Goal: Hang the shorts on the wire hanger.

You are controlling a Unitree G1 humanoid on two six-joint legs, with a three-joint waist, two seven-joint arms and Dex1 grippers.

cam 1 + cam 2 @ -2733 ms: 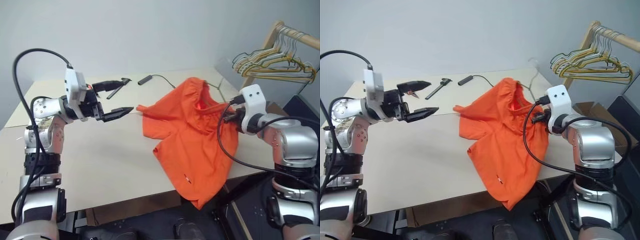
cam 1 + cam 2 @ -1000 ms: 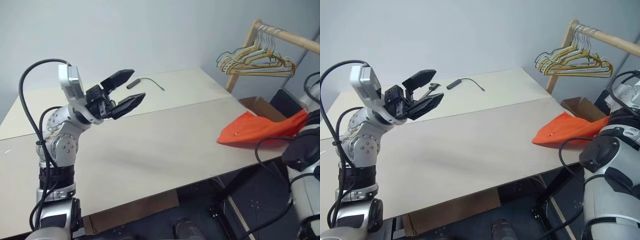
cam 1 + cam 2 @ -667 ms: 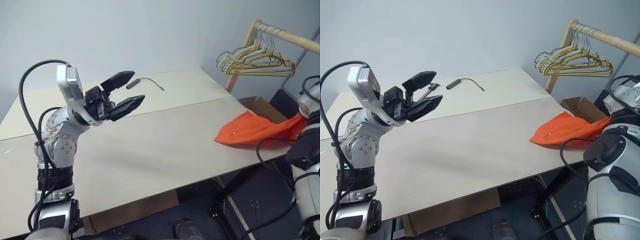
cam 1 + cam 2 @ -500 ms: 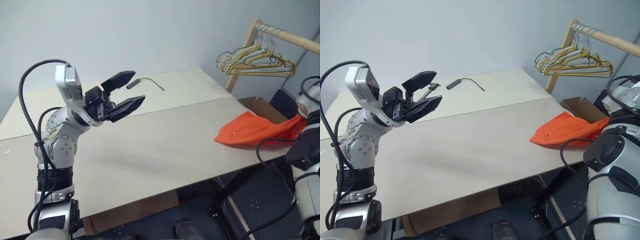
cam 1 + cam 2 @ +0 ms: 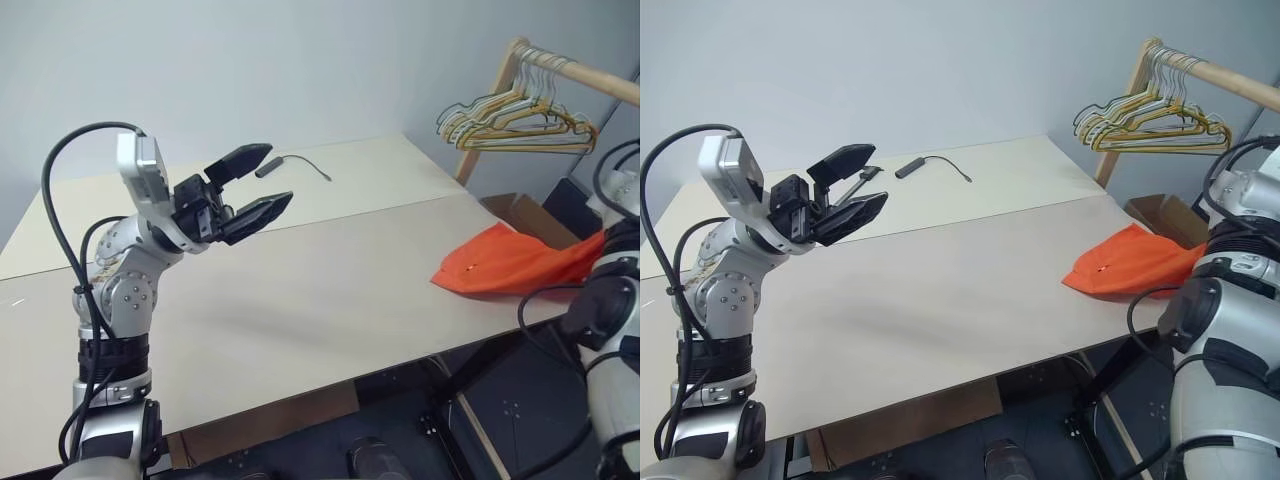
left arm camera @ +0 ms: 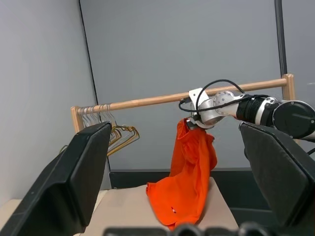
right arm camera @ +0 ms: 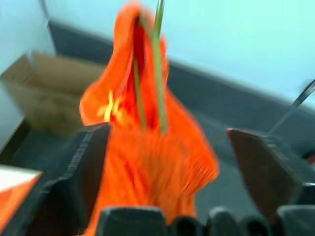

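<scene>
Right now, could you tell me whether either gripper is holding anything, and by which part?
Nothing is held. The left gripper is open in the air, and the right gripper's fingers stand open around the shorts.

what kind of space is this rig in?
Probably a lab or test room staged as a laundry corner, not a home. A plain table against bare grey walls, a wooden rail with bunched hangers, a cardboard box on the floor, and orange shorts.
</scene>
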